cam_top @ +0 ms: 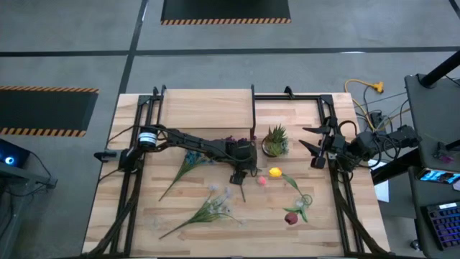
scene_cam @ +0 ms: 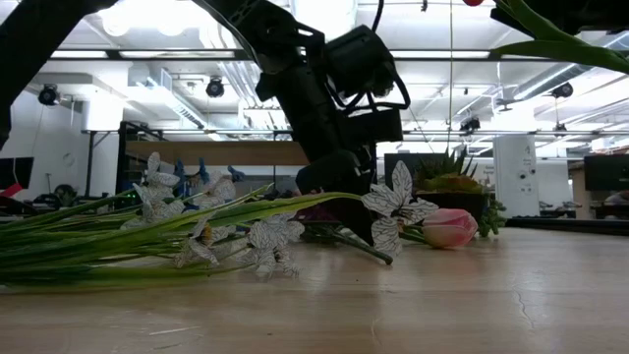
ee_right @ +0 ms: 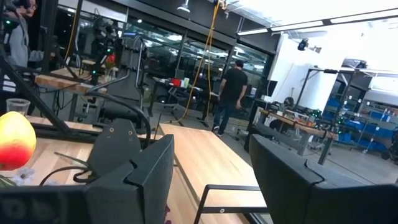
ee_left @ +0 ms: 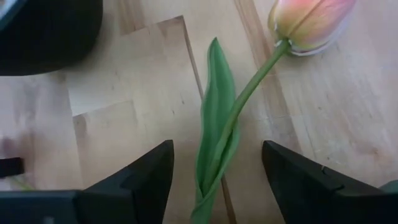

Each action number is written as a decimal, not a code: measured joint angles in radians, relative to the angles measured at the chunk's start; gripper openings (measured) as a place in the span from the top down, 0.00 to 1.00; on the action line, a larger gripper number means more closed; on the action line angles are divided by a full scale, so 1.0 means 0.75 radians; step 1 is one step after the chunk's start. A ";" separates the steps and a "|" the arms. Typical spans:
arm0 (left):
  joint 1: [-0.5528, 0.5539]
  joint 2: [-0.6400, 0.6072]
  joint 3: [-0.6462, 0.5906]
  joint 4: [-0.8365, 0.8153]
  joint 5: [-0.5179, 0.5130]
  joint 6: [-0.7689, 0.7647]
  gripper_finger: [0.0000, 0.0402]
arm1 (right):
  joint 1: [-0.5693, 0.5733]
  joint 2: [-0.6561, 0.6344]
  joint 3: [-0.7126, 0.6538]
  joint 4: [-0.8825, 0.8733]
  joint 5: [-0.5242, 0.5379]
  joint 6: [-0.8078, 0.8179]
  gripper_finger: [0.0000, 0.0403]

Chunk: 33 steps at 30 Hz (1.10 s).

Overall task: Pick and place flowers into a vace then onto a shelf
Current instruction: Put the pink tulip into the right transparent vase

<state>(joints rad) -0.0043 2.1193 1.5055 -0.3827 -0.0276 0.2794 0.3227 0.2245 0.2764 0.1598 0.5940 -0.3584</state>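
left gripper: we see it reached out to the middle of the table, low over the wood. in the left wrist view its fingers are spread wide, with the green stem and leaf of a pink tulip lying between them, untouched as far as we can tell.
right gripper: it waits at about 3 o'clock by the table's right edge, lifted off the wood, fingers spread, holding nothing.
pink tulip, seen from above: just toward 4 o'clock of the left gripper, next to a yellow-orange bloom.
other flowers: a blue-bloomed stem lies at about 9 o'clock of the left gripper; a white-bloomed bunch lies toward 7 o'clock; a red bloom with a curled green stem sits toward 5 o'clock. the blue and white ones rest flat on the table; the red one stands raised, as does the yellow-orange one.
potted plant: spiky and green, at about 1 o'clock of the left gripper, not part of the job.
shelf: we cannot pick it out for sure in these views.
vase: what looks like a clear one holds the yellow-orange and red blooms.
done so far: in our judgement the yellow-orange and red blooms are in the vase; every other stem we can see is loose on the wood.
step in hand: we judge the left gripper is set to close on the tulip stem.
left to do: most of it, meaning gathering the other stems, vasing them, then shelving the vase.
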 joint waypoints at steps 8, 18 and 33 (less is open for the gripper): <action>-0.001 -0.004 0.032 0.009 0.000 -0.001 0.77 | 0.000 0.000 0.000 0.000 0.001 0.000 0.50; -0.001 -0.004 0.028 0.001 -0.001 -0.004 0.99 | 0.000 -0.001 0.000 -0.007 0.001 0.000 0.50; -0.003 -0.186 0.172 -0.197 -0.005 -0.041 1.00 | 0.000 -0.002 -0.001 -0.021 0.005 0.000 0.50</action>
<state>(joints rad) -0.0063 1.9800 1.6348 -0.5306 -0.0311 0.2490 0.3229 0.2230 0.2760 0.1439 0.5976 -0.3581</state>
